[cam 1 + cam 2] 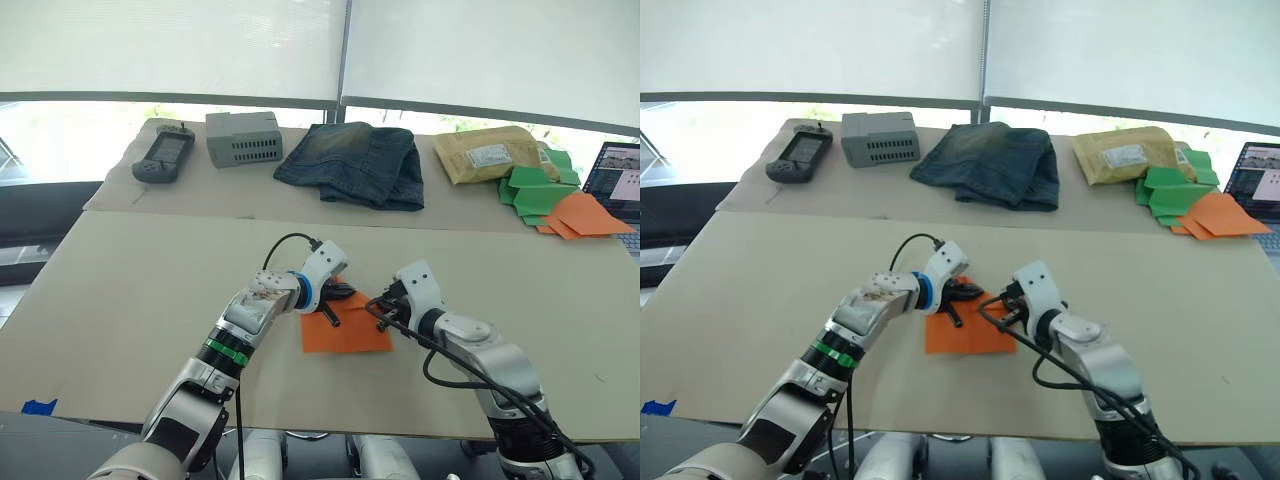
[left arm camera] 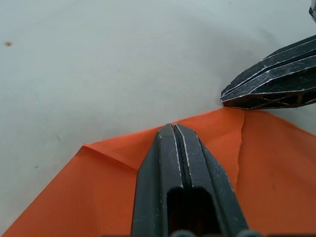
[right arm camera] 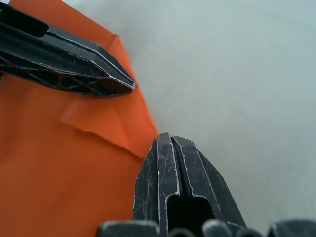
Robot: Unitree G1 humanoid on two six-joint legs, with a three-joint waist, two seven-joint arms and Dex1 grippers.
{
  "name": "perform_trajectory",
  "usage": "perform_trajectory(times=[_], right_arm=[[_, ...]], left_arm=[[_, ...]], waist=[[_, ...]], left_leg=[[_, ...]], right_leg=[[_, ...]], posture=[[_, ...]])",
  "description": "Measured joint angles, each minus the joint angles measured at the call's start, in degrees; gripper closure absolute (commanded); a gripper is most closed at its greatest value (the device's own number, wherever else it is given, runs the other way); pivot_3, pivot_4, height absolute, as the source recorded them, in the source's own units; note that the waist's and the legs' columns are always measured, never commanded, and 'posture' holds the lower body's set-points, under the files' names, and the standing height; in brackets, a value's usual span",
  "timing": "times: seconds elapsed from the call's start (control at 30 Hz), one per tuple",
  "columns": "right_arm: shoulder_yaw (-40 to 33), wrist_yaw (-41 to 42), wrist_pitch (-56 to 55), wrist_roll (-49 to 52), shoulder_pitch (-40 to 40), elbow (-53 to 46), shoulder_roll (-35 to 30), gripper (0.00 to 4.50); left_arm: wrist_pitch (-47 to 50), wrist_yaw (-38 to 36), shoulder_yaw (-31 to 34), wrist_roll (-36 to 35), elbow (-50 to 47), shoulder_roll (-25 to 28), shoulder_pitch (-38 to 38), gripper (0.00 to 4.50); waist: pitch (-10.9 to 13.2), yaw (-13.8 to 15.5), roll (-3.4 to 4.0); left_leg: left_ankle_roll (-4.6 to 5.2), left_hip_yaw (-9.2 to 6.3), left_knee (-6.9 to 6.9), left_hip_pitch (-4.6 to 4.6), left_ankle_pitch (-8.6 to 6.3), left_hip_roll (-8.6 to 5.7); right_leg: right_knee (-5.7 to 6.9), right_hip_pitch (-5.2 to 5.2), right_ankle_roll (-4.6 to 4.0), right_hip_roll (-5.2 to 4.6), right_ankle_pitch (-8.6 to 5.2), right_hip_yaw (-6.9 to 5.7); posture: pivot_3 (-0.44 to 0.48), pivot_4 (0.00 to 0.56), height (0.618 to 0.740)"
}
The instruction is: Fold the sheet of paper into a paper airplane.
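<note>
The sheet of paper point(image 1: 345, 330) lies flat on the desk point(image 1: 120, 290) between my arms; my left gripper point(image 2: 174, 129) and right gripper point(image 3: 164, 138), both pinched closed and empty, press its far folded edge, probably to sharpen the crease.

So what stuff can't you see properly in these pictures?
- The sheet of paper: its far edge is covered by both grippers in the left eye view.
- Left gripper, fingers together: whether it pinches the paper or just presses it can't be told.
- Laptop: cut off by the picture's edge.
- Label on the padded envelope: too small to read.
</note>
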Motion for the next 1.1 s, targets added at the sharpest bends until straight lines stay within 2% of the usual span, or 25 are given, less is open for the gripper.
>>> perform_trajectory(times=[0.4,1.1], right_arm=[[2.08,0.27,-0.59,-0.12,-2.95,0.35,-0.12,4.46],[3.46,-1.34,0.2,-0.35,-0.86,1.03,-1.44,4.46]], left_arm=[[-0.02,0.11,0.11,0.34,0.87,-1.5,-0.61,4.5],[-2.0,2.23,0.25,1.43,5.37,-3.39,-1.82,4.5]], waist=[[0.04,0.61,0.05],[-0.02,1.06,-0.05]], left_leg=[[0.08,-0.04,0.0,-0.25,0.05,-0.06],[0.09,-0.08,0.0,-0.06,0.05,-0.06]], right_leg=[[-0.07,-0.13,0.09,-0.06,0.05,-0.01],[-0.22,0.09,0.0,-0.16,-0.07,-0.05]], posture=[[0.0,0.15,0.728],[0.0,0.15,0.728]])
